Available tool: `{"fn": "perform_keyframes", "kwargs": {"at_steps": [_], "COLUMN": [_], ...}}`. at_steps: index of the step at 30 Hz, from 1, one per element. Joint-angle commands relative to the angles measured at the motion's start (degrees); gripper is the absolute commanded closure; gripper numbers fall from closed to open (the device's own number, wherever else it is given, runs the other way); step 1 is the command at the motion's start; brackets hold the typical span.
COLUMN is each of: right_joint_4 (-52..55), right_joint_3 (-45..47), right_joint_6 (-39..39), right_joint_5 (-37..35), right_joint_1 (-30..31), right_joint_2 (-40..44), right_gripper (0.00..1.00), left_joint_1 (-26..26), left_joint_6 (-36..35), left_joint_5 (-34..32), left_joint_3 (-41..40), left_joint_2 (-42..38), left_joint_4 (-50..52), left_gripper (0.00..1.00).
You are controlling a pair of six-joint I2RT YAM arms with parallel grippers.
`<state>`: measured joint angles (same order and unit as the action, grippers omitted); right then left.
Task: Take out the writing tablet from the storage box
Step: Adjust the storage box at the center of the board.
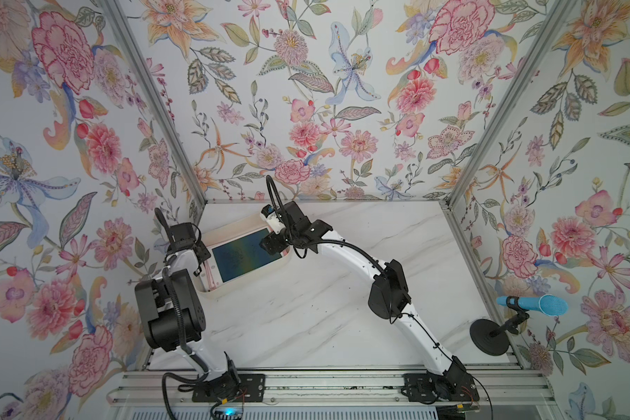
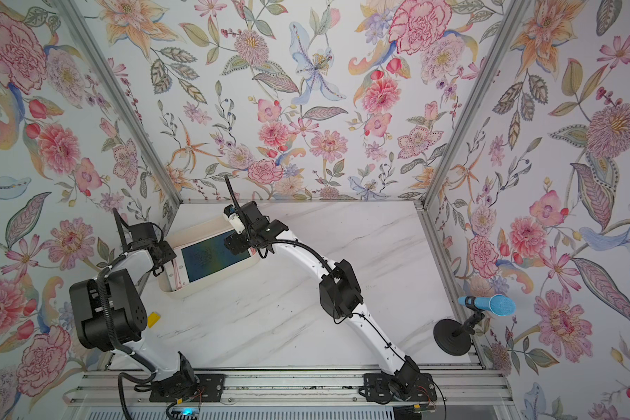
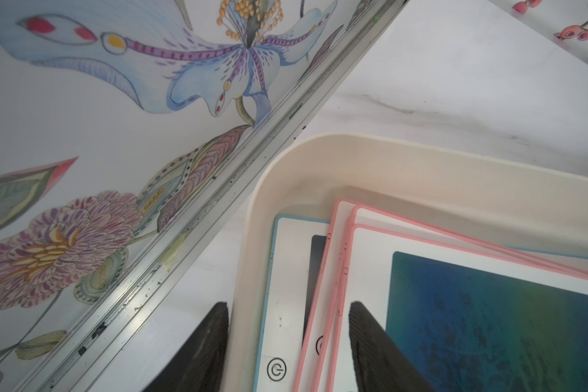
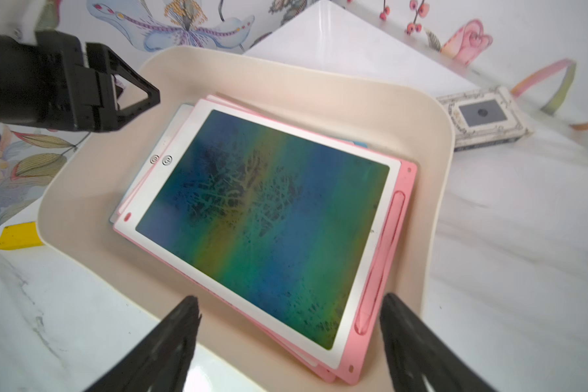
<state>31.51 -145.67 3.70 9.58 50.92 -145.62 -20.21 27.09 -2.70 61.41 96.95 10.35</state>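
right wrist: right hand (image 4: pixel 291 297) open over writing tablet (image 4: pixel 262 217); left hand (image 3: pixel 289 303) open astride storage box (image 3: pixel 252 237) wall.

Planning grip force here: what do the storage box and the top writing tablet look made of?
The storage box: likely moulded plastic, cream, smooth satin walls, rounded corners. The top writing tablet: seemingly plastic, white bezel on pink frame; smooth LCD-like screen with rainbow tint.

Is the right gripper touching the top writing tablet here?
No. In the right wrist view the right gripper stands open, straddling a corner of the writing tablet, but is held clear above it; in both top views the gripper itself covers that spot.
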Motion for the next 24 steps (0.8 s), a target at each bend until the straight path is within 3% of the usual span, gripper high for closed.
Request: {"fn": "perform_keyframes", "kwargs": {"at_steps": [1,11,24], "right_joint_4": [1.87,2.56,2.81], "right_joint_3": [-2.87,-4.84,-5.59], "right_joint_6": [0.41,0.16,-0.13], "right_joint_5": [0.42,0.17,-0.30], "right_joint_1": [-0.22,-0.51,-1.35], "right_joint_2": [-2.57,-5.95,-7.31], "right_gripper": [0.20,0.24,0.25], "left_joint_1": [2.29,2.49,3.14], "left_joint_6": [1.55,0.75,3.03], "left_joint_5": [5.37,4.16,9.10], "left_joint_3": [-1.46,-4.28,-5.13], "left_joint_2": [-3.56,-4.02,-2.55], "left_joint_4": [-0.55,-0.84,-1.56], "left_gripper": [0.41,0.40,0.41]}}
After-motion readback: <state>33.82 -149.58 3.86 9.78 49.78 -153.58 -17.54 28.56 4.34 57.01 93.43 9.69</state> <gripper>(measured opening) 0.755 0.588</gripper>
